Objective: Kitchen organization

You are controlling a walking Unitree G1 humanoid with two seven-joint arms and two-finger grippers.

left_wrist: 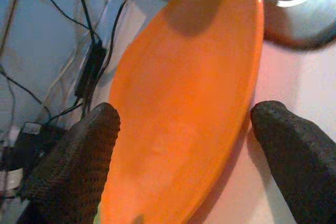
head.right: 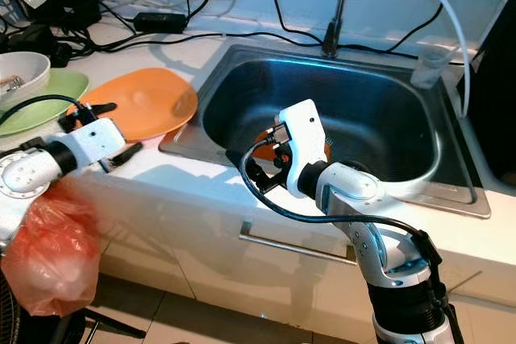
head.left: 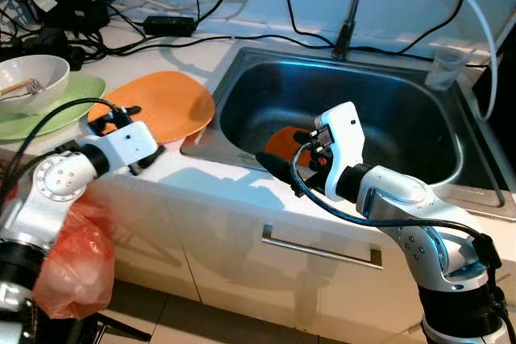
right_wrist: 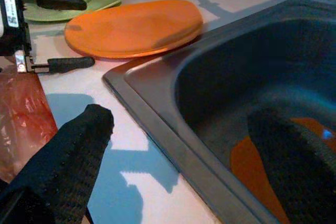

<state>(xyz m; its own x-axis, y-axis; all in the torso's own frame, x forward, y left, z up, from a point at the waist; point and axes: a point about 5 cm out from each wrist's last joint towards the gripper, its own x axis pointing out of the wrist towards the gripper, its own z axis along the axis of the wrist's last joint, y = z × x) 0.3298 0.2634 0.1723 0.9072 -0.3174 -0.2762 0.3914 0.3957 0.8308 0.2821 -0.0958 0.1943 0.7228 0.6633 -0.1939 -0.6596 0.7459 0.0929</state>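
A: Item 1, L side?
B: Left gripper (head.left: 129, 130) at the near edge of the orange plate (head.left: 165, 102), which lies flat on the white counter (head.left: 234, 183) just L of the sink (head.left: 403, 130). Fingers spread apart, one finger (left_wrist: 79, 166) over the plate's far side, other finger (left_wrist: 299, 156) over the counter on its near side. Plate rim sits between them; not clamped, can't tell if either pad touches.

A: Item 2, R side?
B: Right gripper (head.left: 286, 155) at the sink's front L corner, straddling the steel rim. Fingers wide open, holding nothing: one over the counter, other inside the basin.

A: Sink contents?
B: 2nd orange piece (head.left: 282, 144) on the basin floor, partly hidden by the R gripper; looks like a plate, can't tell for sure. Tap (head.left: 355, 6) at the back w/ a white hose (head.left: 468, 6) curving to the R. Clear cup (head.left: 442, 66) on the back R corner of the sink ledge.

A: Rest of counter?
B: Green plate (head.left: 48, 114) just L of the orange plate, edges touching or overlapping. White bowl (head.left: 36, 78) on top of it, utensil inside. Black cables (head.left: 185, 38) & adapters along the wall behind.

A: Below counter?
B: Red-orange plastic bag (head.left: 76, 267) hangs near the L arm. White cabinet drawer w/ metal bar handle (head.left: 322, 249) under the sink
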